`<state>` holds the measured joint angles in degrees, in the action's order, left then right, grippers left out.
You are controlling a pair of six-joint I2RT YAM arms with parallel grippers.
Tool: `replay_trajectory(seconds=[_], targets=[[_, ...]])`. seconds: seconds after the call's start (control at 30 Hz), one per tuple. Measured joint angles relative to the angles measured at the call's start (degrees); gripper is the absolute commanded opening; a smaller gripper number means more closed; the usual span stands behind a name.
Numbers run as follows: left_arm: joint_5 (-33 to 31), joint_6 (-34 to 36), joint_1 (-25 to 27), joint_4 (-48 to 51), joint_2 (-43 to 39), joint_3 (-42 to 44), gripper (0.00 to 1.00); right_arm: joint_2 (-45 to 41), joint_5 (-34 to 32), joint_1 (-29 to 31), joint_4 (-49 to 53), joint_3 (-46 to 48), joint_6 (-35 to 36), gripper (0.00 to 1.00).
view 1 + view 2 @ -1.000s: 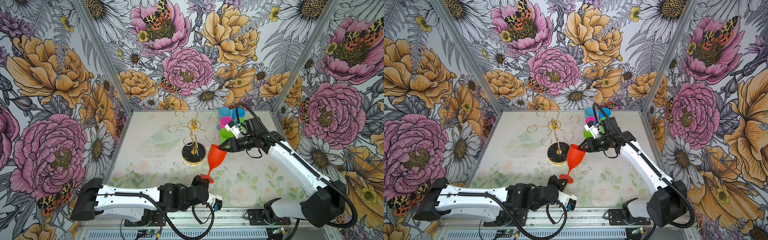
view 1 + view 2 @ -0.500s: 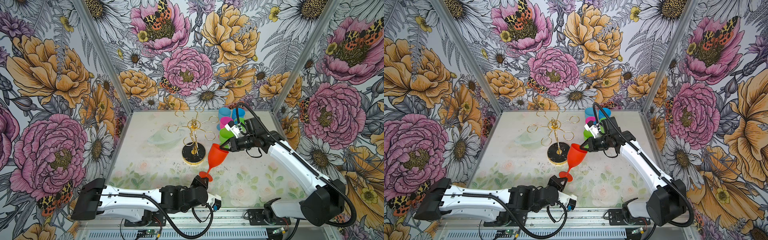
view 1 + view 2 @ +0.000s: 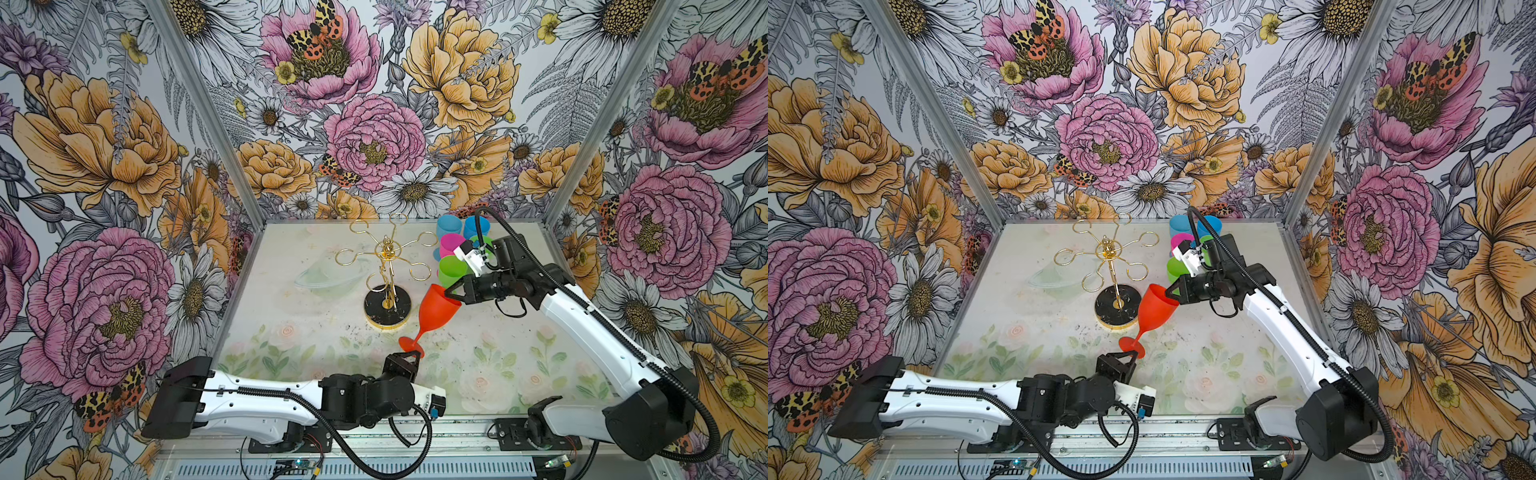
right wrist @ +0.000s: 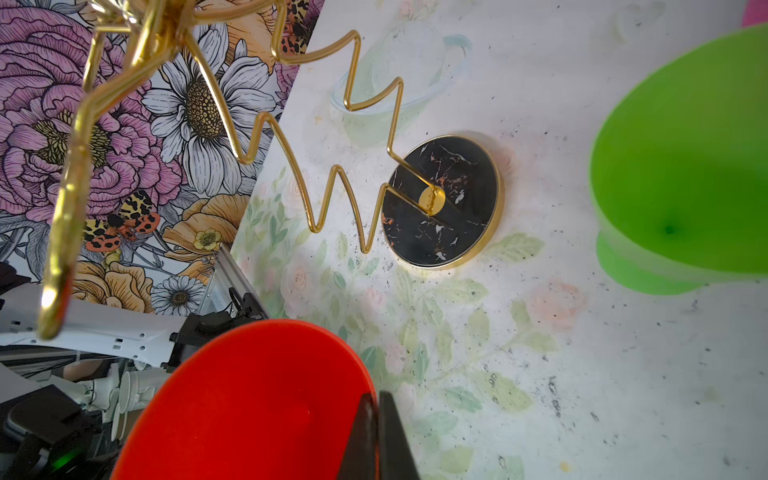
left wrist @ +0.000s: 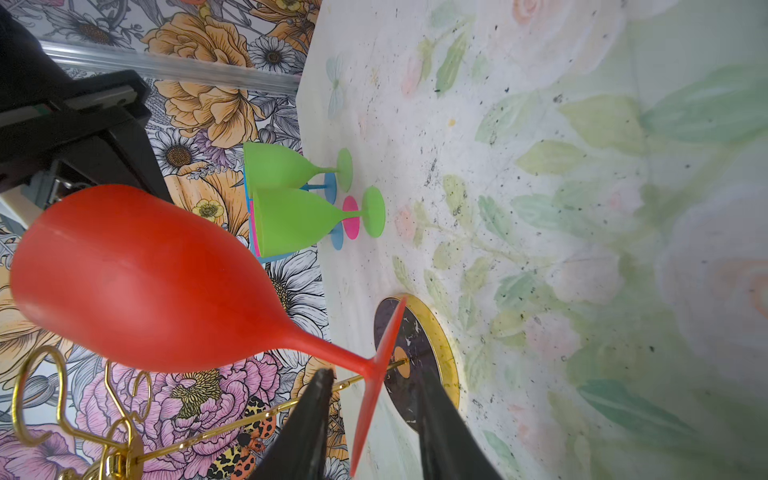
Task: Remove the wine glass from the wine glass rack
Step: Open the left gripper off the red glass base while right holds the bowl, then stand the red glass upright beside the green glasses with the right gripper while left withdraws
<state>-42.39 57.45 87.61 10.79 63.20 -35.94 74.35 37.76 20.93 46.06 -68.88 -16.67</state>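
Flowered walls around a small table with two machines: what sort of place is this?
Probably a robot test booth. Printed wall panels box in one small table; two robot arms are mounted at its front edge; coloured wine glasses and a gold wine glass rack look like props.

Bright, even, diffuse light fills both top views; shadows on the table (image 3: 291,328) are faint and soft. In the right wrist view, the green glass (image 4: 685,166) and the nearest loop of the rack (image 4: 68,199) are out of focus. In the left wrist view, the red glass (image 5: 145,282) carries a soft sheen.
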Motion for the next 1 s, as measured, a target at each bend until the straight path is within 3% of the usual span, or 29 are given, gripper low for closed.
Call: replay_trajectory(seconds=[0.37,0.47,0.73,0.8,1.0], targets=[[-0.3,-14.9,0.0,-2.9,-5.1,1.6,0.63,-5.8,-11.9,0.2,0.2,5.2,1.4,0.00],[-1.7,-20.3,-0.1,-4.3,-8.5,3.0,0.69,-7.9,-17.7,0.2,0.7,7.4,1.8,0.00],[-6.8,-36.3,-4.2,-4.6,-17.9,5.4,0.72,-10.1,-33.5,0.1,1.8,8.7,2.4,0.00],[-7.8,-39.8,-5.4,-3.7,-19.9,5.4,0.77,-10.1,-36.8,0.1,1.8,8.7,2.6,0.00],[-10.3,-46.1,-7.6,-2.9,-25.6,8.1,0.83,-9.4,-45.6,-0.7,1.7,8.7,3.3,0.00]])
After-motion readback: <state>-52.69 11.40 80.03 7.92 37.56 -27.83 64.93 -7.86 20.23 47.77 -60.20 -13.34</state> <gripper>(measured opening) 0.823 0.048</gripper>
